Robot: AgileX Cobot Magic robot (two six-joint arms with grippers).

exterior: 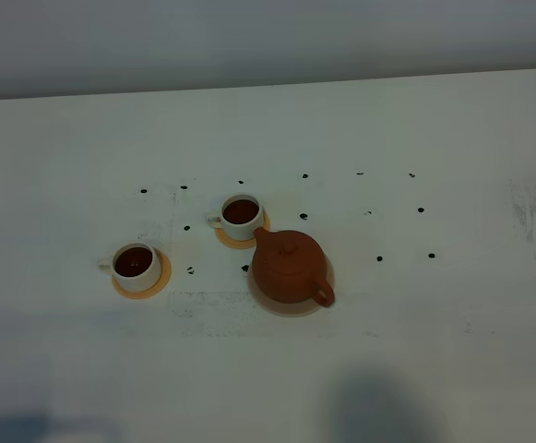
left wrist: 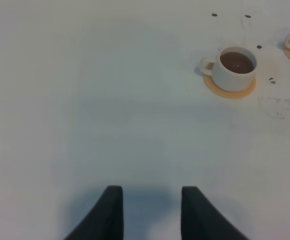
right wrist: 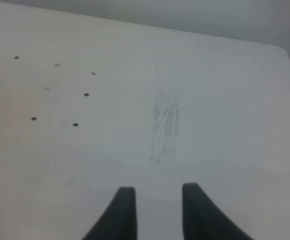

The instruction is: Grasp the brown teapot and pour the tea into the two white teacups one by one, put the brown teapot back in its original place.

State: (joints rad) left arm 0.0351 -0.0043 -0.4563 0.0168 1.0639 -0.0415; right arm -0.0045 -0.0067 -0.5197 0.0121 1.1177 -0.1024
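- Exterior high view: brown teapot (exterior: 290,269) upright on pale beige disc (exterior: 289,309), mid worktop (exterior: 452,351), spout toward far cup.
- Two white teacups, near-left (exterior: 136,266) and farther (exterior: 240,217), each on an orange coaster (exterior: 144,289), both dark with tea.
- Left claw (left wrist: 151,212) apart, holding nothing, above bare worktop.
- Right claw (right wrist: 157,212) likewise parted, empty, well away from teapot.

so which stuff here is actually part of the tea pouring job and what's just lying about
Part of the job:
- brown teapot
- near white teacup, holding tea
- far white teacup, holding tea
- beige disc under the teapot

Just there:
- orange coasters under the cups
- black dots on the table
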